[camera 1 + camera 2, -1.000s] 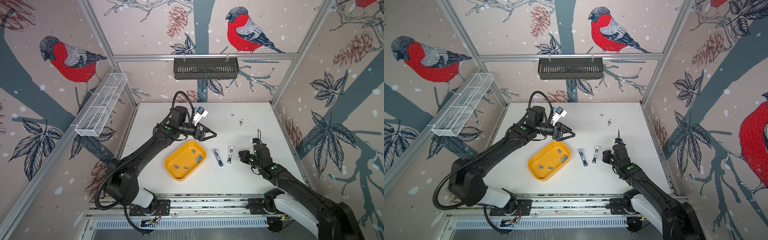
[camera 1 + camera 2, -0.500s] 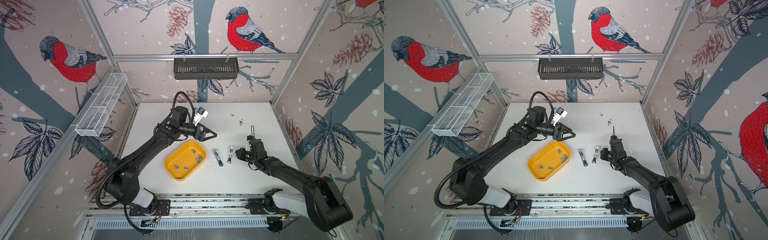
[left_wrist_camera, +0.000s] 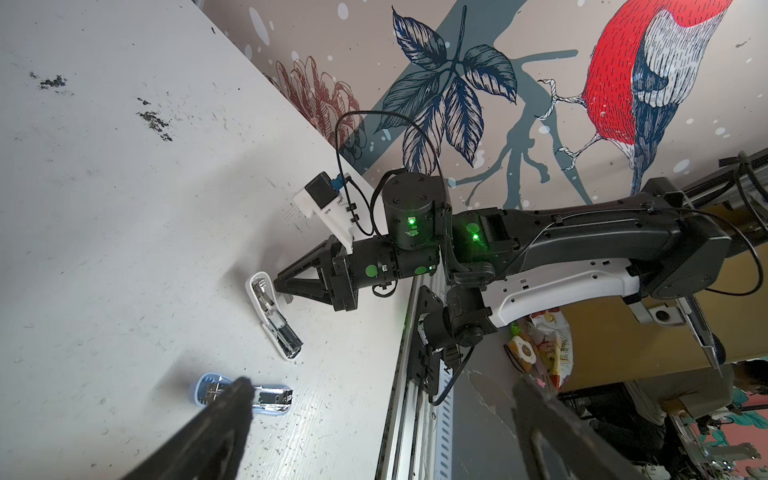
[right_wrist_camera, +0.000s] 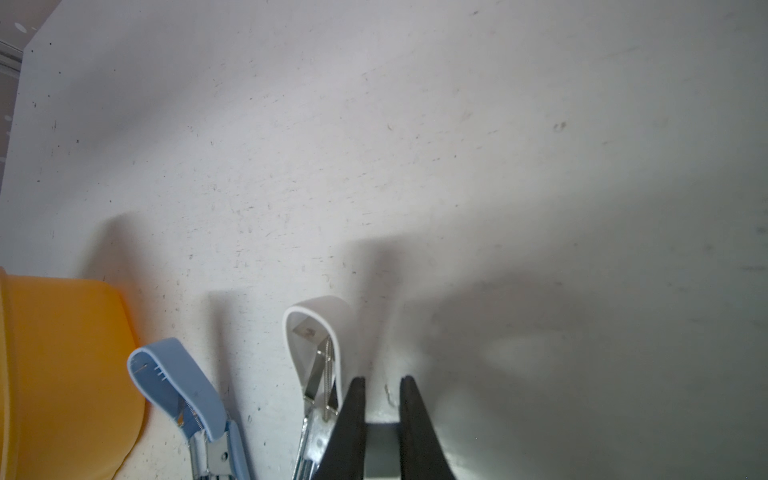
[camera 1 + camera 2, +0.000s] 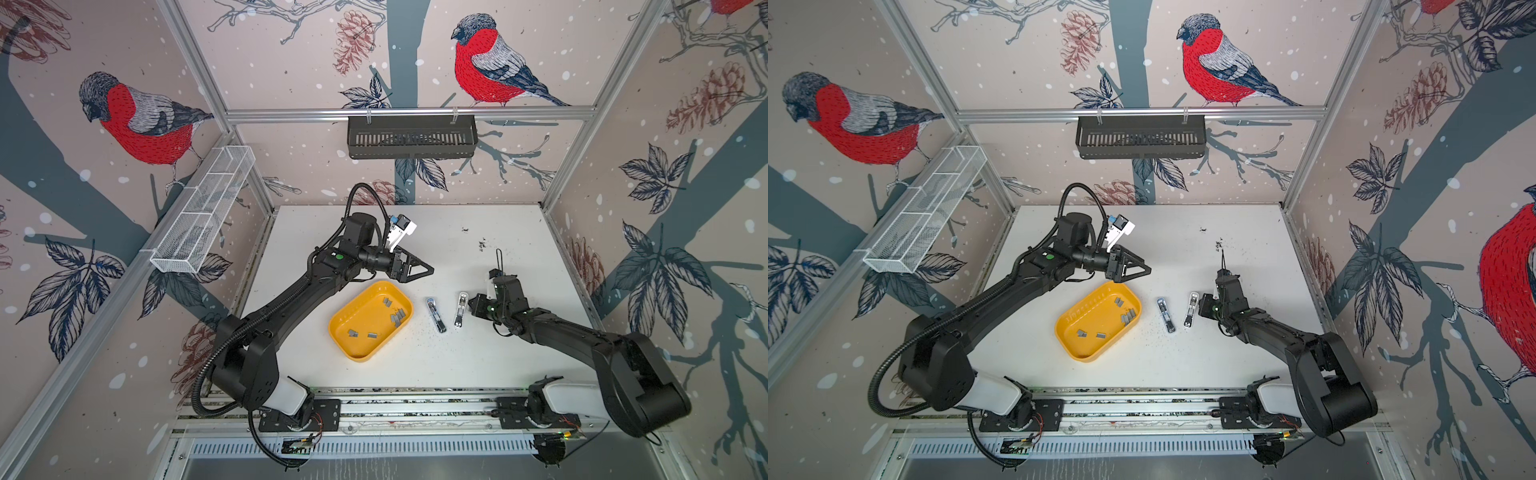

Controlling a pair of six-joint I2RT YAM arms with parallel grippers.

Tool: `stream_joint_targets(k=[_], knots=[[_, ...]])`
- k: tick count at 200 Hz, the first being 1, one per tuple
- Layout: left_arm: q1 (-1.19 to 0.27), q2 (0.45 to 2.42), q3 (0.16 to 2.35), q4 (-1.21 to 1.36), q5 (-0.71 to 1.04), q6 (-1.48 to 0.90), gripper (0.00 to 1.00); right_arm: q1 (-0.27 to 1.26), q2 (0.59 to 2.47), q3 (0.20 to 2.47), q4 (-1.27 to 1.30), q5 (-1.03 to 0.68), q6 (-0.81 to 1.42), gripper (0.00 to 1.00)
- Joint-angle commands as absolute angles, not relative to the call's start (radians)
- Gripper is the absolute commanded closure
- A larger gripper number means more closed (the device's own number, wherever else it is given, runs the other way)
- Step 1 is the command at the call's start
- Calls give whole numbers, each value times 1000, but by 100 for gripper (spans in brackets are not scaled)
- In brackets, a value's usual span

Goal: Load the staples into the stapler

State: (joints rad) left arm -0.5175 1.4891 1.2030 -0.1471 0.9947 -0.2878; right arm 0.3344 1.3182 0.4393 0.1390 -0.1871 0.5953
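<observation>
- While the left claw [image 5: 430,271] hangs spread wide and empty, the staples [image 5: 397,318] lie near it in the yellow tray [image 5: 338,337], not touching it.
- They are short grey strips (one cluster, a few strays).
- The right claw [image 4: 383,382], nearly closed on one staple strip, sits just beside the white stapler [image 4: 320,332], well apart from the others.

- The tray [image 5: 361,316] is yellow-orange.
- The staples [image 5: 397,316] in it are grey and metallic.
- The pale blue stapler [image 5: 435,314] and the white stapler [image 5: 460,309] both show silvery metal inside.
- The table [image 5: 415,365] is white, flecked with dark specks.
- The walls [image 5: 291,62] are beige, patterned with red-breasted grey birds, dark blue leaves and white dots.
- The hanging basket [image 5: 411,137] is black and slotted.
</observation>
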Motion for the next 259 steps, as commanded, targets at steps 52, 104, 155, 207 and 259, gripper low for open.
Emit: stream_joint_targets(k=[52, 104, 155, 207, 259], knots=[[-519, 1489, 1207, -153, 1004, -269, 3, 339, 1355, 454, 199, -208, 584, 89], [-519, 1491, 1206, -153, 1003, -268, 3, 347, 1371, 468, 201, -212, 581, 89], [-520, 1489, 1206, -153, 1003, -269, 3, 361, 1380, 476, 201, -203, 581, 89], [-519, 1488, 1206, -155, 1005, -267, 3, 381, 1334, 468, 144, -152, 556, 89], [-521, 1488, 1208, -153, 1007, -269, 3, 422, 1258, 460, 35, -92, 513, 89]])
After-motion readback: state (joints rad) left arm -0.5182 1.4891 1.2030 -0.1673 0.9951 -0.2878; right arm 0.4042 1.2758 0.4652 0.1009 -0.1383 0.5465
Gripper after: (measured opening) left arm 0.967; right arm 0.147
